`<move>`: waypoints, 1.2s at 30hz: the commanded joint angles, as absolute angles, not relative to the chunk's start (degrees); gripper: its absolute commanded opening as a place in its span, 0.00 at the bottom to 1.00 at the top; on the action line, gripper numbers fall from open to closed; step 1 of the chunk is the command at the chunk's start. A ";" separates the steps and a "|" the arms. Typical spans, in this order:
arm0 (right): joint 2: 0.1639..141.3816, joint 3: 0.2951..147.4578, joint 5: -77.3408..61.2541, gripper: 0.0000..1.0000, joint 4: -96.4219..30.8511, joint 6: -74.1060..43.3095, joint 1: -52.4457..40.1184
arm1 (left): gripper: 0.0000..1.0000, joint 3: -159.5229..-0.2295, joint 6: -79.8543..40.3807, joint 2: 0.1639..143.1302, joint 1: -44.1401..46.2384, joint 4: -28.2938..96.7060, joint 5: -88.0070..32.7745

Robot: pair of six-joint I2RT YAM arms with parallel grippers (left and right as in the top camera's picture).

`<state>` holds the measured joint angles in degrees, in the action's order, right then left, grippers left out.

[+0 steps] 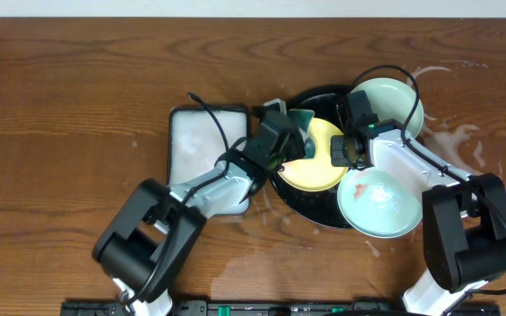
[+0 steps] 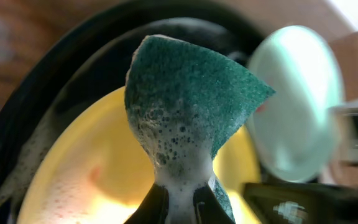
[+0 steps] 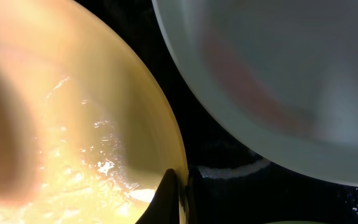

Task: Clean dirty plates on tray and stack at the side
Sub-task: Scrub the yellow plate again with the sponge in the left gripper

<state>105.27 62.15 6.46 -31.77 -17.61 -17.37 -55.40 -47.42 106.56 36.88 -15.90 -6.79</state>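
Soapy green sponge (image 2: 188, 106) sits clamped in the left pincer (image 2: 180, 202) just above the yellow plate (image 1: 310, 171) on the black tray (image 1: 316, 216), and the right pincer (image 3: 178, 190), closed on that plate's rim, should hold it firm while scrubbing covers the reddish smear (image 2: 95, 175).

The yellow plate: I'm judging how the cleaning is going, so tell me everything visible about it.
The yellow plate is small, round, shallow and glossy. It lies in the black tray, wet and foam-speckled, with a faint reddish smear. The right gripper is shut on its rim; the left gripper holds a soapy green sponge over it.
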 commanded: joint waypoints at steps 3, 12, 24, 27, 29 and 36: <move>106.91 61.71 5.74 0.01 -32.42 -17.78 -17.23 | 0.07 -55.83 -50.04 110.50 36.73 -16.40 -0.25; 106.91 61.69 5.72 0.01 -32.56 -17.78 -17.23 | 0.07 -55.86 -39.86 111.44 36.56 -16.27 11.88; 106.91 61.69 5.67 0.01 -32.58 -17.78 -17.34 | 0.07 -55.86 -33.28 109.25 36.75 -31.20 10.79; 106.91 61.69 5.63 0.01 -32.47 -17.87 -17.34 | 0.08 -55.83 -35.90 109.36 36.75 -30.24 6.66; 106.91 61.71 5.48 0.01 -32.38 -18.22 -17.34 | 0.08 -55.83 -38.48 109.73 36.75 -27.70 6.48; 106.91 61.69 5.50 0.01 -32.29 -18.22 -17.34 | 0.07 -55.83 -42.30 110.67 37.95 -20.99 1.08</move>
